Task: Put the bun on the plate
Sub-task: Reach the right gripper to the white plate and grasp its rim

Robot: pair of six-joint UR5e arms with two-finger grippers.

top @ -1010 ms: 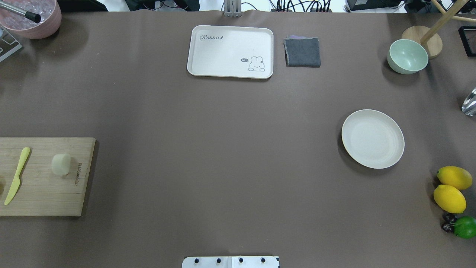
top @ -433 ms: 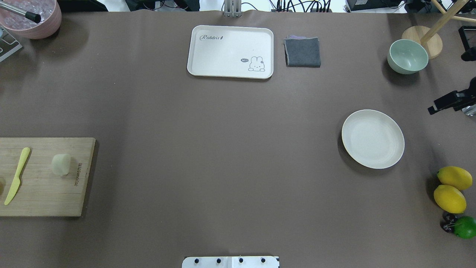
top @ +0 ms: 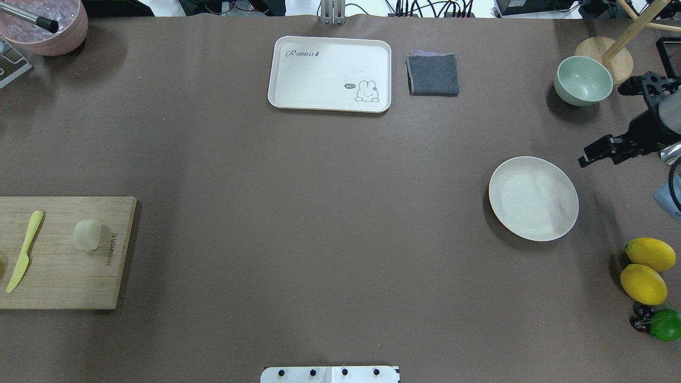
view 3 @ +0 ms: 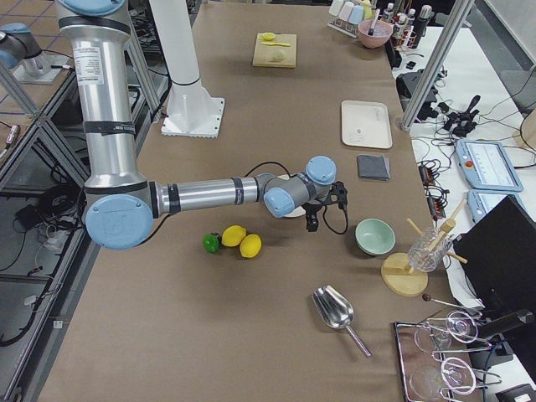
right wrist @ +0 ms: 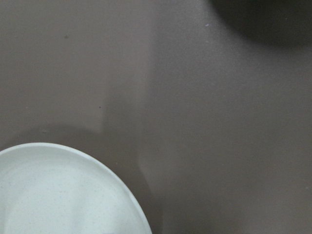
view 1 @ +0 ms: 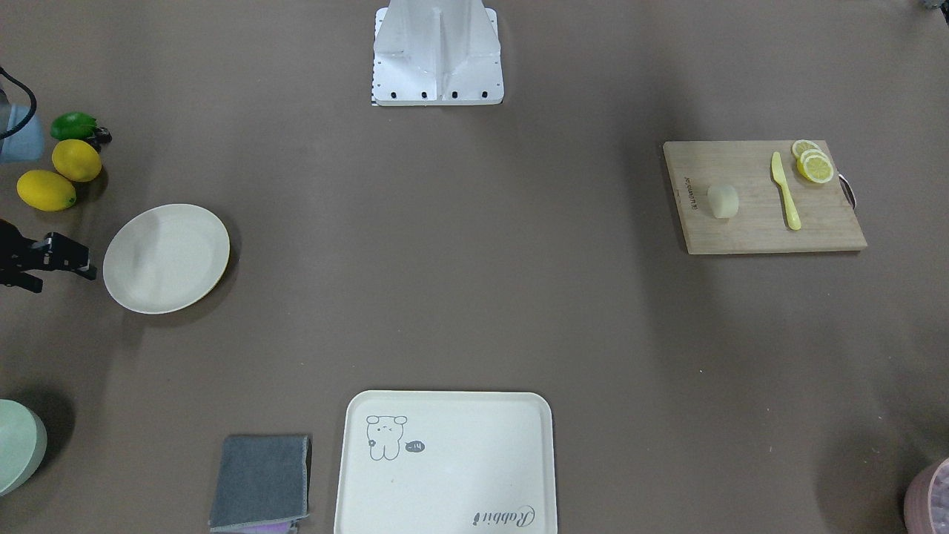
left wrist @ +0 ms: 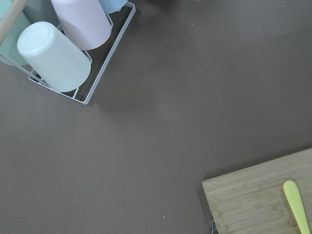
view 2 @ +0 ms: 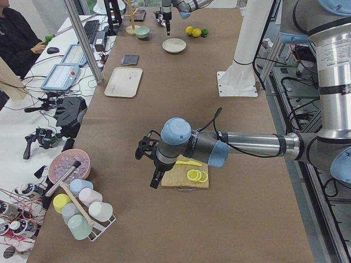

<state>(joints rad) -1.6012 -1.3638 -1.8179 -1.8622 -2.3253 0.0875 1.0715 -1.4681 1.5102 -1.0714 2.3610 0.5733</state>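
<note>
Bun [top: 87, 234] and plate [top: 533, 198] sit at opposite ends of the bench [top: 319, 213], which sets the whole problem. The bun lies on its side on the wooden cutting board [top: 64, 266] at the robot's left, just beside the yellow knife [top: 24, 250] and apart from the lemon slices [view 1: 813, 163], as if laid out for cutting. The plate rests bare on the robot's right, well apart from the board and near the whole lemons [top: 644, 268]. Nothing grips the bun, so the pick is not yet made. The left end effector [view 2: 155, 179] hangs high off the board's outer end; its wrist view takes in only a corner of the board, the knife tip and a rack of cups [left wrist: 63, 58], so it is not over the bun. I cannot tell whether its fingers are wide or narrow, since only the side view shows them. The right end effector [top: 588, 157] hovers just outside the plate's far rim, between the plate and the pale green bowl [top: 583, 80], leaving the dish uncovered. Its opening cannot be made out either, and it carries nothing visible. The left arm looks the natural one to take the bun, as it is nearer. The long crossing to the plate may then call for a reach or a hand-over.
</note>
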